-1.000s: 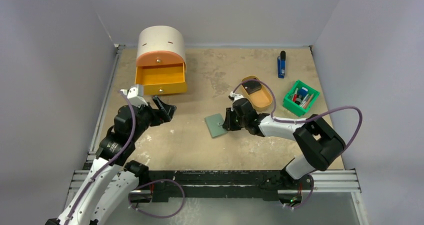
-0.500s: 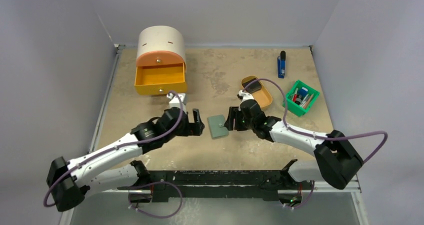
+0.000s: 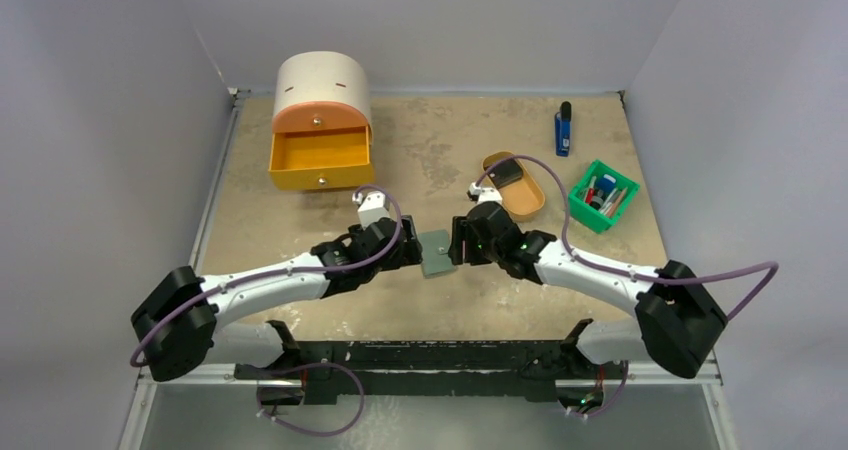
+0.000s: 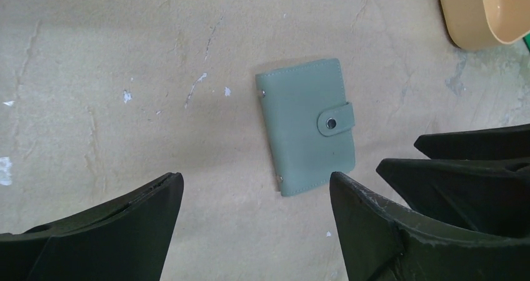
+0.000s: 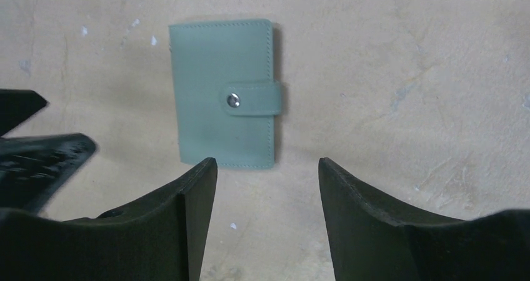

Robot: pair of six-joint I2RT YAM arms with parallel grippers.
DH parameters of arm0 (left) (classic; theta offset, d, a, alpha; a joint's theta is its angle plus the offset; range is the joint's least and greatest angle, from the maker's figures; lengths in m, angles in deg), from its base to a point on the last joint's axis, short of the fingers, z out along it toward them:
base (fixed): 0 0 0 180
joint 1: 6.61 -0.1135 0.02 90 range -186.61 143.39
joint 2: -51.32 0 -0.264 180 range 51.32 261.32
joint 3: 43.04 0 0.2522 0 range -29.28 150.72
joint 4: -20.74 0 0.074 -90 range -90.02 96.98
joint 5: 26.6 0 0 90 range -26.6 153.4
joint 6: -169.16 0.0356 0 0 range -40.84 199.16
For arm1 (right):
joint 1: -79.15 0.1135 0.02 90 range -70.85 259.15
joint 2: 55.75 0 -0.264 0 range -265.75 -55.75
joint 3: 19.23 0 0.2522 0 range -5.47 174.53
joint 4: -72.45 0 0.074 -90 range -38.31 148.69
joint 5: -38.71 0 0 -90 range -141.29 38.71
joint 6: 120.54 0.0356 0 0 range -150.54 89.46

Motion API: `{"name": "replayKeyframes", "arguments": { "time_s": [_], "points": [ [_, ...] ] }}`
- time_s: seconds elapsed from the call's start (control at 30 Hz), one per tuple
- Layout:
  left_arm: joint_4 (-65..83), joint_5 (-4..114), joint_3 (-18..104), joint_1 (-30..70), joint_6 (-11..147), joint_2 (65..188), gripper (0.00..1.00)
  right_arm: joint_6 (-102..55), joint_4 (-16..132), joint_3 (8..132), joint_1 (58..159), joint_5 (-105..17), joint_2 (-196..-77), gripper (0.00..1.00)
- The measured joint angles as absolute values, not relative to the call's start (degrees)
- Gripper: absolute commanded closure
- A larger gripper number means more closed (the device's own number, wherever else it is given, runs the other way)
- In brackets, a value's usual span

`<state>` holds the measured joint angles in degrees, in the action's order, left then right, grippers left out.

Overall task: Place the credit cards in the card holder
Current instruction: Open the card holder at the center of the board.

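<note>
At the far left of the table [image 3: 300, 220] stands a round-topped box [image 3: 322, 90]. Its orange drawer [image 3: 322, 160] is pulled open.

The left arm reaches in low from the near left. The left gripper [image 3: 408, 250] sits just left of the card holder [image 3: 436, 252]. Its jaws are wide open and hold nothing. In the left wrist view the card holder lies flat on the table, out in front of the jaws and not between them. Its near corner is close to the tip of the finger [image 4: 375, 231] on the right of that view.

The card holder is in the middle of the table, between the two grippers. It is shut, with its snap tab done up.

The right gripper [image 3: 460, 242] sits just right of the card holder. Its jaws are open too, not as wide, and hold nothing. In the right wrist view the card holder lies in front of the jaws and a bit to the left. Its near edge is just by the tip of the finger [image 5: 187, 218] on the left of that view. I cannot tell if they touch.

Farther right and a bit farther back is a tan tray [image 3: 528, 202]. A black card [image 3: 508, 173] lies in its far end. Right of the tray is a green bin [image 3: 577, 206] with small things in it. Far back on the right lies a blue and black stick [image 3: 564, 128].
</note>
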<state>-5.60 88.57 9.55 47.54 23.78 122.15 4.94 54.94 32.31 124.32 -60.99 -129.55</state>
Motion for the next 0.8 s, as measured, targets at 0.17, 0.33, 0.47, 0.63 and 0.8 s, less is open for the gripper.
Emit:
{"name": "replayKeyframes", "arguments": {
  "time_s": [0.17,0.33,0.47,0.63,0.8],
  "points": [
    [-1.1,87.8,8.7,46.6,21.0,125.2,0.18,6.2,50.1,40.4,126.1,-64.4,-135.1,0.33],
    [5.3,81.7,6.2,40.9,18.7,127.1,0.25,9.4,45.7,45.4,126.5,-66.1,-139.8,0.4],
    [9.9,76.5,4.9,38.7,18.1,131.0,0.29,9.5,46.2,45.1,126.5,-65.5,-140.2,0.46],
    [14.4,72.2,3.6,38.8,16.5,133.4,0.38,9.1,48.2,44.0,126.7,-65.1,-138.9,0.48],
    [19.5,69.3,3.4,38.4,14.3,136.4,0.41,8.6,48.9,44.0,127.8,-66.9,-138.8,0.4]
  ]
}}
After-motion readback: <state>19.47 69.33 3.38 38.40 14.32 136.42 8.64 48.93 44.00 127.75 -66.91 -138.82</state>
